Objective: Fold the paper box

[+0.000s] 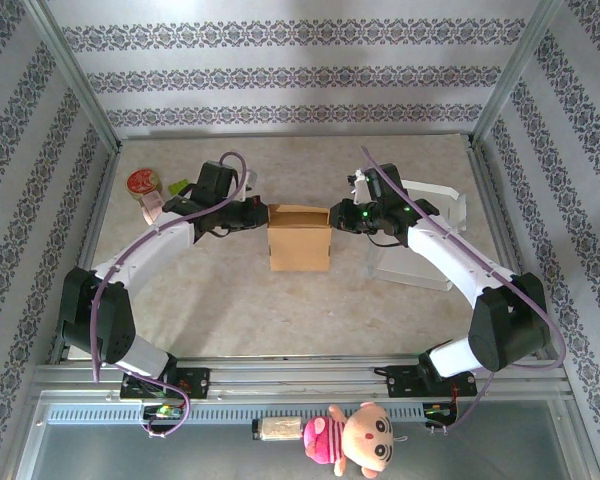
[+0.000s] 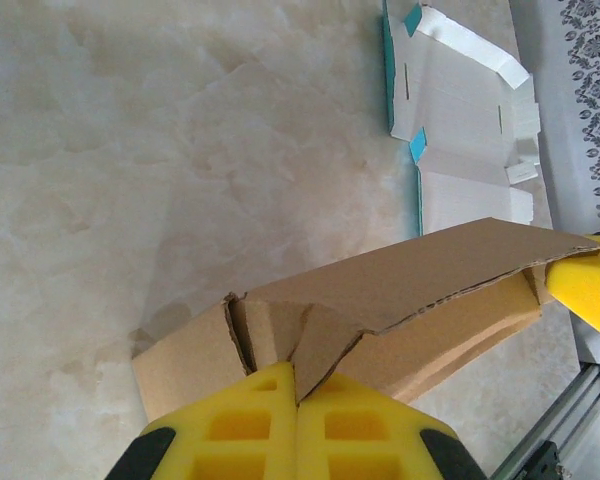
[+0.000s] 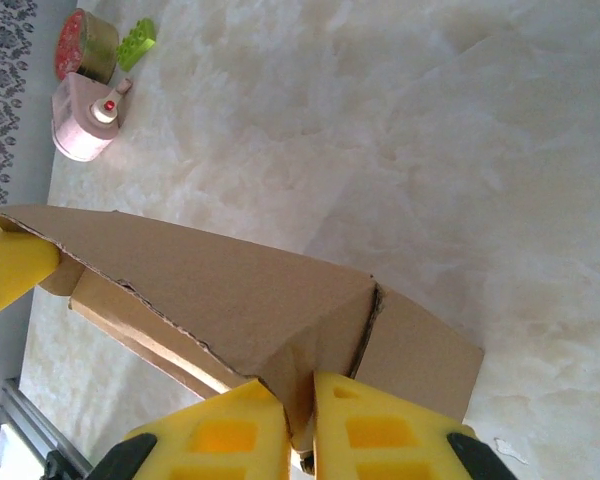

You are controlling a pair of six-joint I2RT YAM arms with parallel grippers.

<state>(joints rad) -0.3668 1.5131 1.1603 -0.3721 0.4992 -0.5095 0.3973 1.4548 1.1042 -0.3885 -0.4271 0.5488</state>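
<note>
One box (image 1: 300, 240) between both tools (image 1: 263, 217) (image 1: 334, 215)

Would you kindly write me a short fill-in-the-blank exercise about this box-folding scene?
1. The box between the two arms is ____ in colour.
2. The left tool and the right tool are each shut on the ____.
3. The flat white carton lies on the ____ arm's side.
Missing words: brown; box; right.
</note>
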